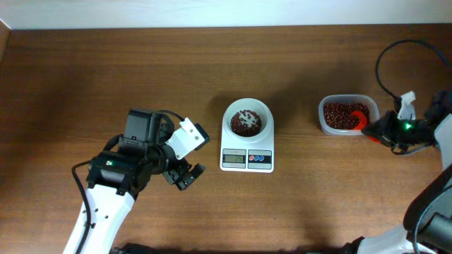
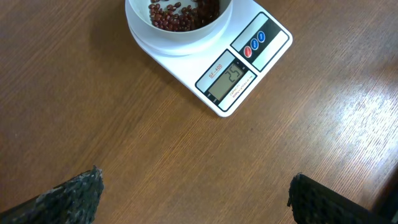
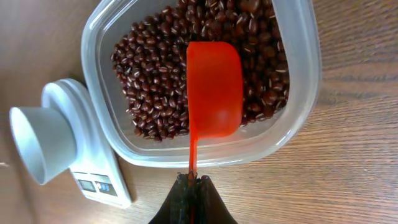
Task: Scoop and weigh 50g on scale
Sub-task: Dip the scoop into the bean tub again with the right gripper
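Resting on the table (image 1: 85, 77) ahead of the left gripper (image 2: 193, 200), just beyond its fingertips, the scale (image 2: 186, 65) is seen with its white bowl (image 2: 140, 34) at the far end. Its display (image 2: 228, 78) and its red and blue buttons (image 2: 254, 45) are turned toward the fingers. A thin layer of beans (image 2: 180, 14) is held in the bowl. Digits are shown on the display, and they read 25. The left fingers (image 2: 74, 196) are spread wide and released, and only bare wood is seen between them.

The right gripper (image 3: 191, 179) is clenched on the thin handle of a red scoop (image 3: 214, 87), which is pinched partway along between the fingertips. The scoop is pointed straight out from the fingers and is held over the clear tub (image 3: 301, 93), its cup above the mass of beans filling that tub. Only a plain red surface of the cup is shown, and it cannot be told whether the cup is touching the beans beneath. From the right fingers, the scale is seen to the left of the tub, close to it but apart. In the overhead view the two grippers are well apart, with the scale between them.
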`<state>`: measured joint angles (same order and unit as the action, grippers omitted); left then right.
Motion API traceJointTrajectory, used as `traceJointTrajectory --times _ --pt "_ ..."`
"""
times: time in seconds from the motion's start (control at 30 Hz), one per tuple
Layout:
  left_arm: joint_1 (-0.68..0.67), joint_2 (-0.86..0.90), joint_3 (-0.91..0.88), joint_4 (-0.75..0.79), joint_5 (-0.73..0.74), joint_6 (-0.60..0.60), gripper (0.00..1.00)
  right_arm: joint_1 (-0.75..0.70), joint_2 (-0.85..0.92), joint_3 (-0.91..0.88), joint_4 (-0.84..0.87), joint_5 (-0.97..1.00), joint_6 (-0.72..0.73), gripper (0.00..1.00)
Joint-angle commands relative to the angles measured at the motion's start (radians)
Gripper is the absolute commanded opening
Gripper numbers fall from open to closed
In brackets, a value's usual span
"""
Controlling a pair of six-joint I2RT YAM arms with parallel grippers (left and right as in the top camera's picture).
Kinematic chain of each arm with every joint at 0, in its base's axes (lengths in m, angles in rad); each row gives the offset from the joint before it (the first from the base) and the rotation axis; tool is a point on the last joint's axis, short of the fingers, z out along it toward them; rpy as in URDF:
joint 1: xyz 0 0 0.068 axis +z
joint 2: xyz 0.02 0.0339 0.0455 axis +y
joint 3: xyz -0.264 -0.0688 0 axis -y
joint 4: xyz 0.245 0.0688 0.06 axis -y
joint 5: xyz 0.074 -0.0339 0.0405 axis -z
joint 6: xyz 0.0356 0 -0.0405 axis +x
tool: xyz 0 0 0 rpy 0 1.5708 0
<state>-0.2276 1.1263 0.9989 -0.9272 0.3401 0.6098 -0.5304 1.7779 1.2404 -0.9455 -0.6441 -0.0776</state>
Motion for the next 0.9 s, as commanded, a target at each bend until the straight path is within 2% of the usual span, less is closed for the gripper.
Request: traceJointTrajectory --times 0.0,0.13,0.43,0.87 --pt "0.003 -0.008 0.016 0.001 0.0 0.012 0.99 -0.007 0.013 -0.018 0.007 -0.034 0.008 0.04" --pt "0.003 -0.008 0.016 0.001 0.0 0.012 0.99 -0.019 0.014 -0.02 0.011 -0.107 0.004 0.04" --pt "0.003 -0.008 0.016 0.001 0.0 0.012 0.99 -0.164 0.014 -0.02 0.061 -0.402 -0.038 0.04" --pt "0.003 -0.008 0.016 0.001 0.0 0.012 0.99 -0.163 0.014 -0.02 0.045 -0.423 -0.053 0.04"
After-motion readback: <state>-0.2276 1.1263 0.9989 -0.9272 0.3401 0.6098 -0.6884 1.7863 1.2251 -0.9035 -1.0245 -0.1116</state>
